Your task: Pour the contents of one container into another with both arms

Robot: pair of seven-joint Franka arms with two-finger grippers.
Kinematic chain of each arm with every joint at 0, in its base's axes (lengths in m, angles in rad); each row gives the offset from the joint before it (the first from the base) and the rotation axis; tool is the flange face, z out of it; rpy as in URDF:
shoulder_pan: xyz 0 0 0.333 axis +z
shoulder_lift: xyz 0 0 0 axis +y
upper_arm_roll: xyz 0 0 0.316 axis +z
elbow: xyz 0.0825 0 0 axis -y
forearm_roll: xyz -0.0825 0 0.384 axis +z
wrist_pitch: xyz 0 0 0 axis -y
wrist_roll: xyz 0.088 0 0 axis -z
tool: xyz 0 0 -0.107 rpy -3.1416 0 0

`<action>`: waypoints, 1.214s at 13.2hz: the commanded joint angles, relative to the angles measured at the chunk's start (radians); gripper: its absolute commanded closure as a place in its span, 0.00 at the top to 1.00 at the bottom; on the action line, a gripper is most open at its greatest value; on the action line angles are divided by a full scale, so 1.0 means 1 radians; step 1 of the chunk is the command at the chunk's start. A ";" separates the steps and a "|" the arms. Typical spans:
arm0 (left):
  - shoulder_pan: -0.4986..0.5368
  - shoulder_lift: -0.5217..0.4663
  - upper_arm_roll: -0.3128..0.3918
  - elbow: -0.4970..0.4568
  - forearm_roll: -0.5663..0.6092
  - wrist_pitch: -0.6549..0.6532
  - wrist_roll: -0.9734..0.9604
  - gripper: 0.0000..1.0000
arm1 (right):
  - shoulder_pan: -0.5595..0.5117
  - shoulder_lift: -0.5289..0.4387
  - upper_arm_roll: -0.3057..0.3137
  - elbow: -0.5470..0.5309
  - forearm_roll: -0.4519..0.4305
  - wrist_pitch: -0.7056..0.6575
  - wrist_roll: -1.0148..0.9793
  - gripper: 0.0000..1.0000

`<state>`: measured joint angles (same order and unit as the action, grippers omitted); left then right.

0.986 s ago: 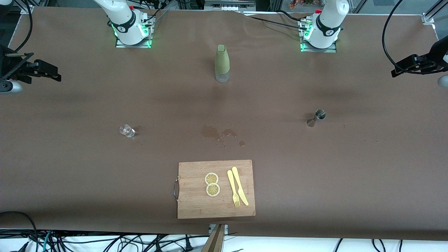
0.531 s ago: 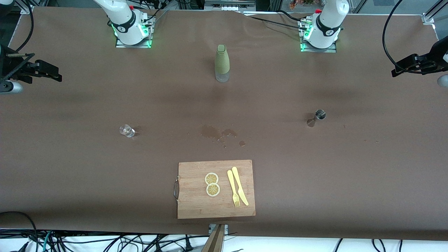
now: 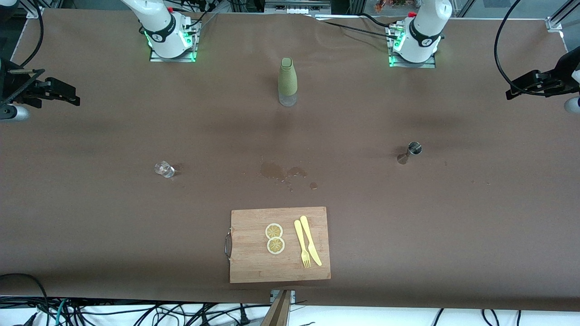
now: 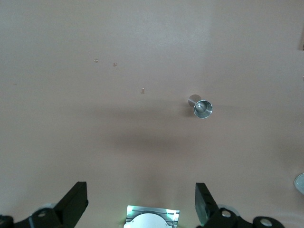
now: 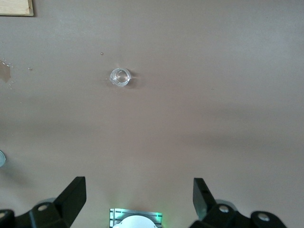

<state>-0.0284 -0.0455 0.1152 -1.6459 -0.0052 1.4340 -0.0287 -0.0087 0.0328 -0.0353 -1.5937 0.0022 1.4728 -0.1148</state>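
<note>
— Where are the two grippers?

— Both are raised high at the ends of the table. The left gripper (image 4: 141, 209) hangs over bare brown table cover at the left arm's end, its two black fingers (image 4: 75, 203) spread wide with nothing between them. The right gripper (image 5: 138, 202) hangs over the right arm's end, fingers (image 5: 72, 197) equally wide apart and empty. In the front view each shows only as a dark shape at the edge: the left gripper (image 3: 539, 83), the right gripper (image 3: 43, 88).

— And the containers?

— A small steel jigger, a double-ended metal measuring cup (image 3: 411, 151), stands upright on the brown table cover (image 3: 453, 217) toward the left arm's end; the left wrist view looks down into its open mouth (image 4: 201, 107). A small clear glass (image 3: 164, 169) stands toward the right arm's end, seen in the right wrist view too (image 5: 119, 77). A tall bottle in an olive-green sleeve with a clear base (image 3: 287, 81) stands upright midway between the two arm bases.

— Anything else?

— A wet stain with a few droplets (image 3: 283, 173) lies mid-table. Nearer the front camera sits a wooden cutting board with a metal handle (image 3: 253, 262), carrying two lemon slices (image 3: 274, 238) touching each other, and a yellow fork (image 3: 302, 243) beside a yellow knife (image 3: 310, 240).
</note>
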 commanded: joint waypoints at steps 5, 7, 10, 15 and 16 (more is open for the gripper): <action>0.015 -0.042 0.003 -0.153 0.053 0.145 0.039 1.00 | 0.001 0.002 0.000 0.020 -0.004 -0.012 0.015 1.00; 0.015 -0.082 0.003 -0.244 0.053 0.221 0.052 1.00 | 0.001 0.002 0.000 0.020 -0.004 -0.011 0.015 1.00; 0.018 -0.134 0.003 -0.421 0.062 0.406 0.087 1.00 | 0.003 0.001 0.002 0.020 -0.001 -0.017 0.010 1.00; 0.056 -0.111 0.006 -0.580 0.065 0.624 0.174 1.00 | -0.004 0.039 -0.005 0.017 0.012 -0.008 -0.055 1.00; 0.065 -0.088 0.006 -0.589 0.065 0.661 0.222 1.00 | -0.010 0.058 -0.008 0.015 0.015 -0.005 -0.103 1.00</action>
<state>0.0176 -0.1332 0.1239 -2.1922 0.0294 2.0308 0.1116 -0.0093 0.0491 -0.0361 -1.5946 0.0032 1.4670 -0.1506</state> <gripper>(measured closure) 0.000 0.000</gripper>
